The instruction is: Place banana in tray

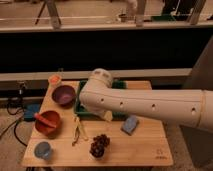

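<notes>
The pale-yellow banana (pixel 76 126) lies on the wooden table just in front of the left corner of the dark green tray (pixel 80 106). My big white arm (pixel 145 105) reaches in from the right and covers most of the tray. Its rounded joint sits over the tray's left part. My gripper (pixel 106 115) shows only as a pale piece under the arm at the tray's front edge, a little to the right of the banana. The rest of it is hidden by the arm. Nothing is seen in it.
A purple bowl (pixel 63 95) and a small orange cup (pixel 54 79) stand left of the tray. A red-orange bowl (pixel 47 123) holds an orange-red stick. A blue cup (pixel 43 149), dark grapes (pixel 100 145) and a blue sponge (pixel 131 125) lie near the table's front.
</notes>
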